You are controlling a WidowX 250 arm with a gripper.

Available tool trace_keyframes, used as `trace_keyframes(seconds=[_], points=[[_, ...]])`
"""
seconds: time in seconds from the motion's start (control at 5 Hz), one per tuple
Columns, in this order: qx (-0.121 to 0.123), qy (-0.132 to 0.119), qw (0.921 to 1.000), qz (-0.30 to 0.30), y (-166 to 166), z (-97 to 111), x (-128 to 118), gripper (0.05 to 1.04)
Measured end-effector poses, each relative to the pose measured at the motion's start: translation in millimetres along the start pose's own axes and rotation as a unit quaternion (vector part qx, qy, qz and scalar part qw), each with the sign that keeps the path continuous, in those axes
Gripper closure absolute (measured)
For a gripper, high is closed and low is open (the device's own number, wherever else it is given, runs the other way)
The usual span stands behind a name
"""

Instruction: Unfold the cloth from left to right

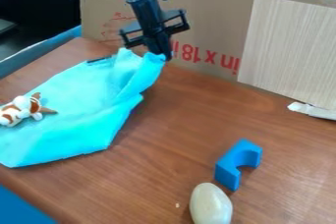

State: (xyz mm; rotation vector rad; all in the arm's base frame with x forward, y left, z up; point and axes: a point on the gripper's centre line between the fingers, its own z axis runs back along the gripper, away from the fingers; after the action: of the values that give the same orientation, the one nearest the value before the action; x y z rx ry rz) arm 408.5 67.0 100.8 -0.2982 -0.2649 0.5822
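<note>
Since the cloth (pixel 78 105) has to open toward the right, you probably want its left part to stay put, and the plush toy (pixel 25 111) lying on it there may act as a light weight, though I doubt it would resist a hard pull. Moving right, the cloth spreads over the left half of the table (pixel 157 174) and rises in loose folds to its upper right corner, where your gripper (pixel 164 57) has its fingers closed, with a bunch of fabric pinched at their tips just in front of the cardboard (pixel 213 24). That hold makes sense, as this corner likely leads the fold across. Farther right, the pale egg-shaped object (pixel 210 206) and the blue arch block (pixel 230 169) sit near each other, well apart from the cloth (handy, if you plan to lay it wide). As for direction, the cloth's long axis runs aslant, from the lower left up to the right, with its held corner pointing toward the cardboard.
</note>
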Motion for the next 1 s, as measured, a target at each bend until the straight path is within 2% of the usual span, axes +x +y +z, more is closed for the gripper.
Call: trace_keyframes(seconds=[0.2,0.4,0.6,0.8,1.0], points=[[0.0,0.014,0.9999,0.006,-5,-14,-3,1.015],[-0.015,0.01,0.9997,0.016,-13,-11,1,1.015],[-0.025,0.016,0.9993,0.021,-17,-10,-1,1.015],[-0.025,0.018,0.9992,0.025,-22,-13,-3,0.988],[-0.018,0.023,0.9992,0.028,-21,-24,-5,0.839]])
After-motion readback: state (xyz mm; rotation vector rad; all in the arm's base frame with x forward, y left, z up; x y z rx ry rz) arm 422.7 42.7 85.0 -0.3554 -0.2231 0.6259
